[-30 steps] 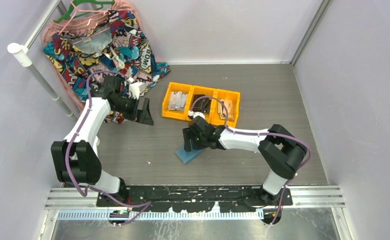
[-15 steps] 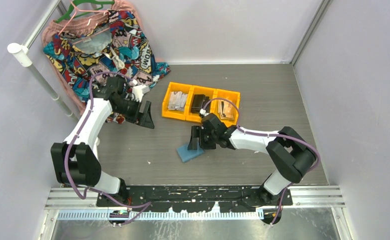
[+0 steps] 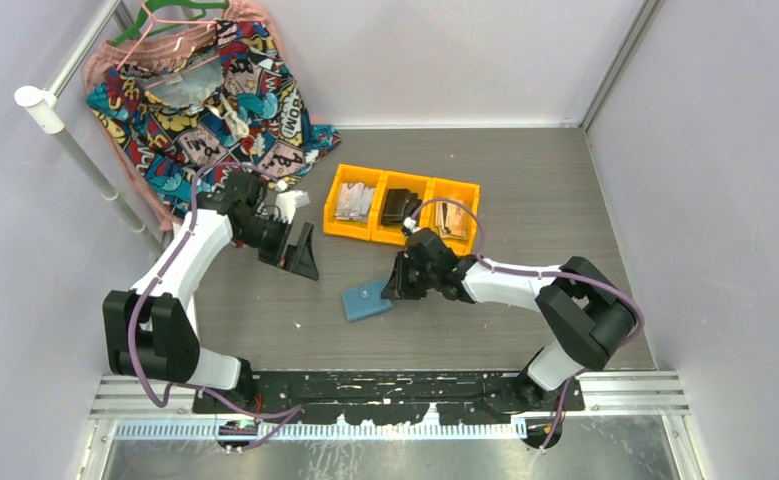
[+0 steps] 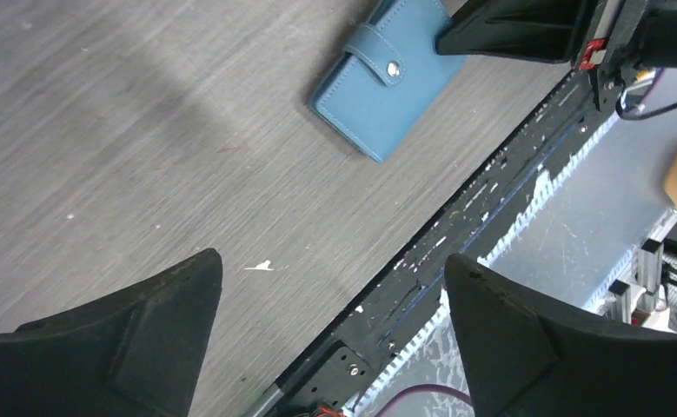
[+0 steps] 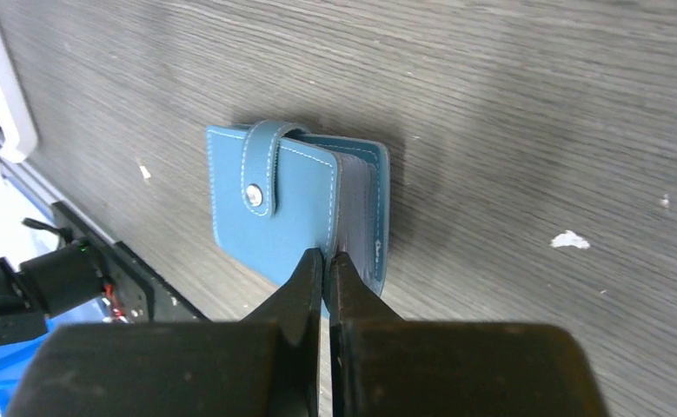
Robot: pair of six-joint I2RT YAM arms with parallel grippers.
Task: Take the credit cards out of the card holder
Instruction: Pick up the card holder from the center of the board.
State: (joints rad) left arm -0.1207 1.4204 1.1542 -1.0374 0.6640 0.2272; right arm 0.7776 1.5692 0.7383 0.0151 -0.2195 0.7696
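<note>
1 card holder (image 3: 367, 299), snap side up, flat on the table (image 3: 525, 200) near 3 orange bins (image 3: 333, 205); its long axis runs left-right, the right end slightly farther. 2 grippers: right gripper (image 5: 326, 254) clenched, tips at the holder's right edge; left gripper (image 4: 330, 261) released, empty, apart.

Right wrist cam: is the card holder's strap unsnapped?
No, the strap lies flat across the front of the card holder, fastened at the snap dot.
</note>
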